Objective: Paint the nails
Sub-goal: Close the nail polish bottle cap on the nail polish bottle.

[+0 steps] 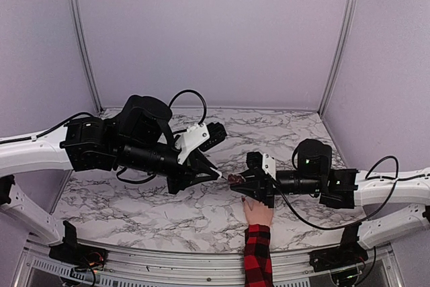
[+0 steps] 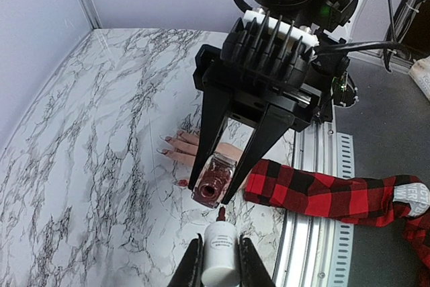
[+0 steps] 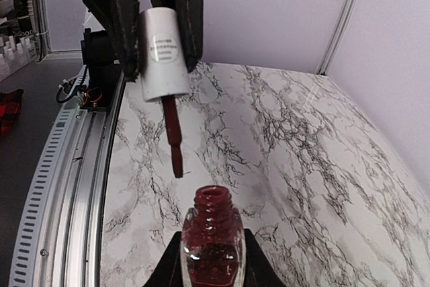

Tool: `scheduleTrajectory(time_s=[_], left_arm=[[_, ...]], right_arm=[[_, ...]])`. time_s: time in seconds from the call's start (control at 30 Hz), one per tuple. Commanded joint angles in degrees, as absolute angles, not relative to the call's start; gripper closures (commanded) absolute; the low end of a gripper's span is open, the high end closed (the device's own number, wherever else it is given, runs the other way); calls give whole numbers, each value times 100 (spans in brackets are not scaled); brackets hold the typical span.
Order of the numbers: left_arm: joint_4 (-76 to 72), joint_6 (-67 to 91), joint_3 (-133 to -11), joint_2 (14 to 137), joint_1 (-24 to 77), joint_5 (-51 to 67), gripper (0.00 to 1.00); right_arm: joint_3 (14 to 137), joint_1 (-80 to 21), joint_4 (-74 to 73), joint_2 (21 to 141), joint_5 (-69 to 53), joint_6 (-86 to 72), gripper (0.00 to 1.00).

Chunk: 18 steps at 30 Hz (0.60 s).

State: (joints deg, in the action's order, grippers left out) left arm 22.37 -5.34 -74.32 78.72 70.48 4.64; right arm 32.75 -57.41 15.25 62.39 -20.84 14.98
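Two clamped tools: left gripper (image 2: 220,263) on brush cap (image 2: 220,250), right gripper (image 3: 209,263) on open bottle (image 3: 213,243); nails (image 2: 164,144) at bottle's 10 o'clock, left wrist view.

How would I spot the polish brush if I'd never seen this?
On the marble table, find the human hand in a red plaid sleeve at the near edge. Near it, the left arm's fingers pinch a white cap; the brush is the thin dark-red stem hanging from it, over the open bottle.

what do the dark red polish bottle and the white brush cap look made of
The small dark red polish bottle: likely clear glossy glass; liquid shows through its walls.
The white cylindrical brush cap: probably smooth matte plastic; opaque, with printed lettering.
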Motion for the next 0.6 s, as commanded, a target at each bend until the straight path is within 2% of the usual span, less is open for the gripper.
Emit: scheduleTrajectory(time_s=[0.0, 0.57], left_arm=[[2389, -649, -7667, 7982, 7092, 291, 100], [2335, -701, -7707, 8094, 7093, 247, 100]], right_arm=[[3542, -5807, 1477, 6290, -2006, 1514, 100], [3550, -5844, 1451, 6303, -2064, 1549, 100]])
